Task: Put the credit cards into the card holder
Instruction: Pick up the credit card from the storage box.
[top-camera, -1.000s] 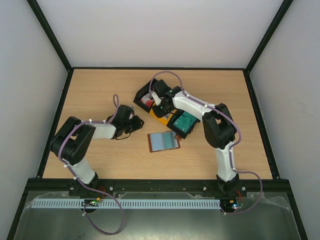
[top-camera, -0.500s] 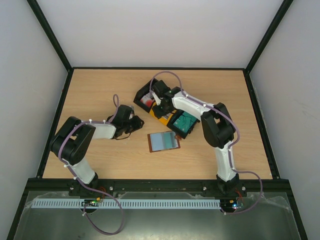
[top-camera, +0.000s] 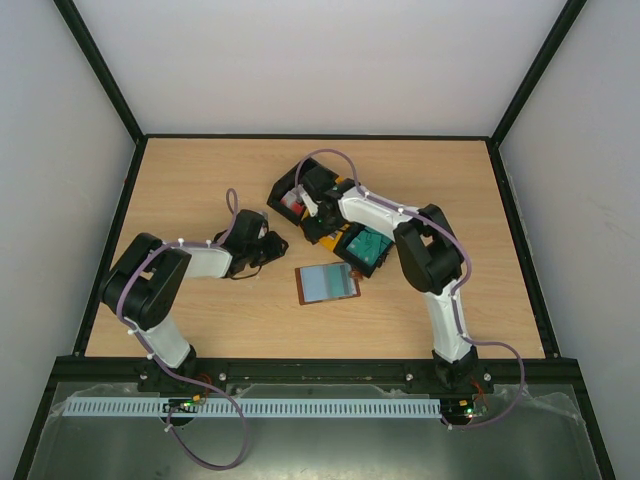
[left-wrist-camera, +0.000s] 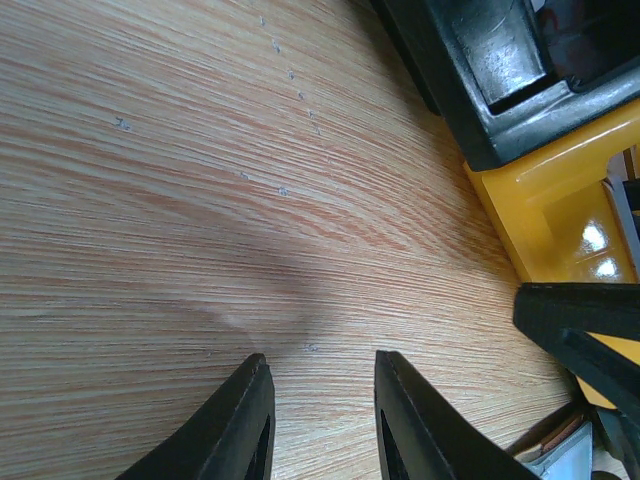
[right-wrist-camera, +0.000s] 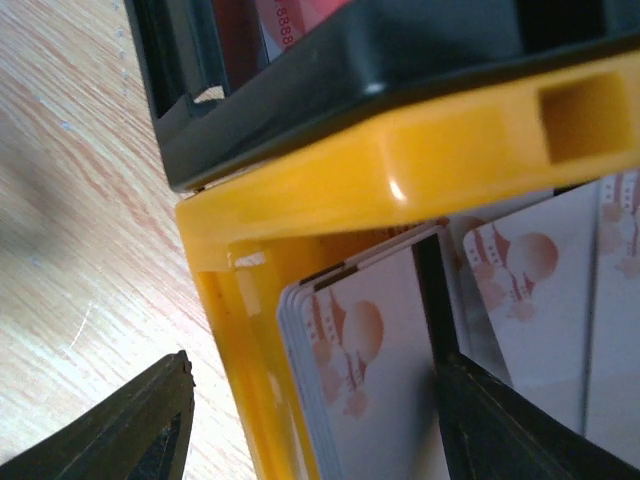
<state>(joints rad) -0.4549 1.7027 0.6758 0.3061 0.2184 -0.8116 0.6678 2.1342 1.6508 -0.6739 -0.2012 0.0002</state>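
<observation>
The card holder (top-camera: 327, 282) lies open on the table, pale grey-blue inside facing up. Teal credit cards (top-camera: 368, 243) fill a black bin to its upper right. White credit cards (right-wrist-camera: 370, 390) with red marks stand stacked in a yellow bin (right-wrist-camera: 400, 160). My right gripper (right-wrist-camera: 320, 400) is open wide over that bin's corner. One of its fingers (right-wrist-camera: 520, 430) is inside against the cards, the other is outside the wall. My left gripper (left-wrist-camera: 315, 360) hovers low over bare wood, open by a narrow gap, with nothing between its fingers.
A second black bin (top-camera: 290, 195) with red and white cards stands behind the yellow bin (top-camera: 322, 238). In the left wrist view, the black bin (left-wrist-camera: 490, 80) and yellow bin (left-wrist-camera: 560, 200) are close on the right.
My right gripper has opened wide and shifted slightly left over the yellow bin. The left arm has not moved.
</observation>
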